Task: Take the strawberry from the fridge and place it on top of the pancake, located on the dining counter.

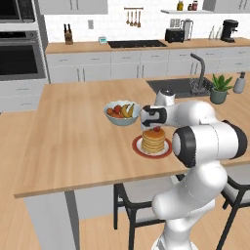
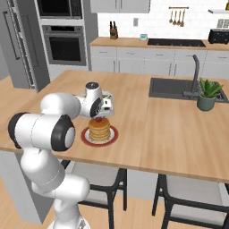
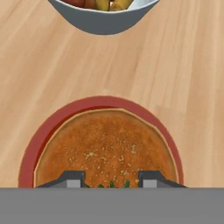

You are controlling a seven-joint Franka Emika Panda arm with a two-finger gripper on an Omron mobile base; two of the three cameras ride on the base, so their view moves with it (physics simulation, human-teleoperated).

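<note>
Strawberry: held just above pancake, on surface.
Fingers: narrow, closed on berry sides.
Handling: light, soft, bruises easily; likely needs gentle release.

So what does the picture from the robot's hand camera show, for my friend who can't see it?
Looking straight down, a round golden-brown pancake on a red-rimmed plate sits on a light wooden counter. Two dark fingertips poke up at the bottom, with bits of green leaf between them. A grey fruit bowl peeks in at the top.
</note>
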